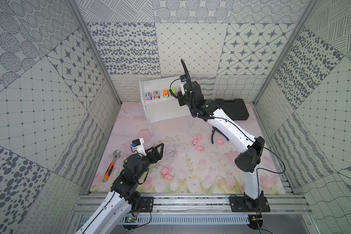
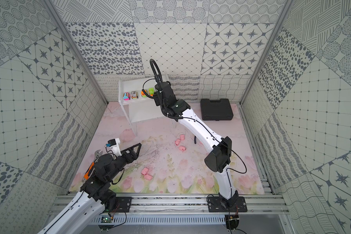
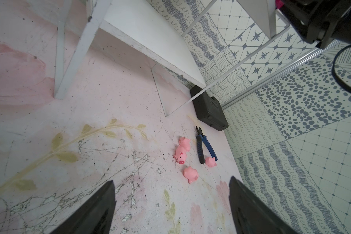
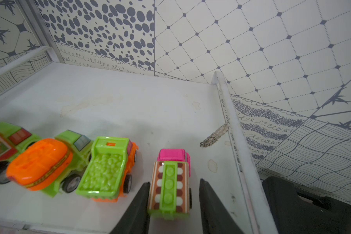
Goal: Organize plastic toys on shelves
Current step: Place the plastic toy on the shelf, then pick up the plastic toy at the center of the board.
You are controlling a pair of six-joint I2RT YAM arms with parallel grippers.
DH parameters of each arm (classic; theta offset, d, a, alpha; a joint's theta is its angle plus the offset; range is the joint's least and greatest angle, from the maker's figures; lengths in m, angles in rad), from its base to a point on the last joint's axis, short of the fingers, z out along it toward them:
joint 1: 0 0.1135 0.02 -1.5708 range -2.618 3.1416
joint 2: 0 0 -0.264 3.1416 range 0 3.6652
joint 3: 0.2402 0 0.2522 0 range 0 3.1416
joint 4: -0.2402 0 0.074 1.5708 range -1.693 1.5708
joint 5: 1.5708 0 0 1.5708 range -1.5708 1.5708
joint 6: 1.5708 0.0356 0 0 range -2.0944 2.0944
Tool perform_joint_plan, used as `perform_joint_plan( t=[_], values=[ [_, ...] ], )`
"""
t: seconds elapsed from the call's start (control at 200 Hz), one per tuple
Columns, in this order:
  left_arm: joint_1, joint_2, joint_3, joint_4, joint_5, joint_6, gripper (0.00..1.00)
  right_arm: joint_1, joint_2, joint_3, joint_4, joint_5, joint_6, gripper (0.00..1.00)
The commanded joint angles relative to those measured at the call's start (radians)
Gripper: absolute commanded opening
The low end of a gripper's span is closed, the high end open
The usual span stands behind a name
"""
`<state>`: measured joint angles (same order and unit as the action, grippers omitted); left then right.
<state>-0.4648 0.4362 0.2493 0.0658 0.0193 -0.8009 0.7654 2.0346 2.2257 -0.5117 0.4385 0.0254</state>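
Note:
The white shelves [image 1: 160,84] stand at the back. On the top board [image 4: 130,105] several toy cars stand in a row: an orange one [image 4: 41,162], a green dump truck [image 4: 107,168] and a pink-cabbed car [image 4: 171,182] at the right end. My right gripper [image 4: 174,182] straddles the pink car, open. One finger is against the car's side and a gap shows on the other side. Several pink pigs [image 3: 180,155] lie on the mat, with two more [image 1: 166,173] nearer the front. My left gripper [image 3: 171,179] hovers wide open and empty over the mat.
Blue-handled pliers [image 3: 203,144] lie among the pigs, one pig [image 3: 210,161] touching a handle. A black case [image 1: 233,109] sits right of the shelves. An orange-handled wrench [image 1: 110,166] lies by the left wall. The shelves' lower board [image 3: 150,40] is bare.

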Motion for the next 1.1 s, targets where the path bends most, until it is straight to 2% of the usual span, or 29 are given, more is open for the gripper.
perform_joint_plan(
  t=[0.0, 0.095, 0.4, 0.475, 0.615, 0.69, 0.76, 0.82, 0.89, 0.981, 1.026, 1.096],
  values=[
    [0.002, -0.001, -0.001, 0.038, -0.003, 0.016, 0.9, 0.005, -0.054, -0.028, 0.046, -0.01, -0.013, 0.47],
    [0.002, -0.003, 0.0, 0.036, -0.001, 0.013, 0.9, 0.005, -0.072, -0.037, 0.053, -0.022, -0.015, 0.5],
    [0.002, -0.001, 0.007, 0.035, 0.005, -0.006, 0.9, 0.008, -0.165, -0.032, 0.049, -0.11, -0.032, 0.68],
    [0.002, -0.001, 0.008, 0.035, 0.008, -0.014, 0.9, 0.006, -0.209, -0.049, 0.045, -0.144, -0.039, 0.74],
    [0.001, 0.009, 0.009, 0.046, 0.03, -0.037, 0.89, 0.0, -0.328, -0.137, 0.045, -0.216, -0.066, 0.78],
    [0.002, 0.026, 0.017, 0.057, 0.053, -0.052, 0.89, -0.016, -0.432, -0.259, 0.091, -0.265, -0.065, 0.79],
    [0.002, 0.051, 0.029, 0.058, 0.081, -0.065, 0.89, -0.059, -0.557, -0.446, 0.187, -0.35, -0.021, 0.81],
    [0.002, 0.078, 0.043, 0.056, 0.105, -0.08, 0.88, -0.133, -0.675, -0.631, 0.286, -0.462, 0.086, 0.81],
    [0.0, 0.115, 0.064, 0.042, 0.141, -0.099, 0.87, -0.272, -0.809, -0.873, 0.429, -0.665, 0.294, 0.81],
    [-0.001, 0.161, 0.099, -0.019, 0.178, -0.125, 0.87, -0.414, -0.931, -1.128, 0.54, -0.845, 0.499, 0.8],
    [-0.002, 0.179, 0.121, -0.06, 0.195, -0.138, 0.87, -0.449, -0.974, -1.223, 0.535, -0.89, 0.542, 0.78],
    [-0.003, 0.2, 0.149, -0.14, 0.216, -0.164, 0.86, -0.454, -1.026, -1.334, 0.488, -0.941, 0.519, 0.78]
  ],
)
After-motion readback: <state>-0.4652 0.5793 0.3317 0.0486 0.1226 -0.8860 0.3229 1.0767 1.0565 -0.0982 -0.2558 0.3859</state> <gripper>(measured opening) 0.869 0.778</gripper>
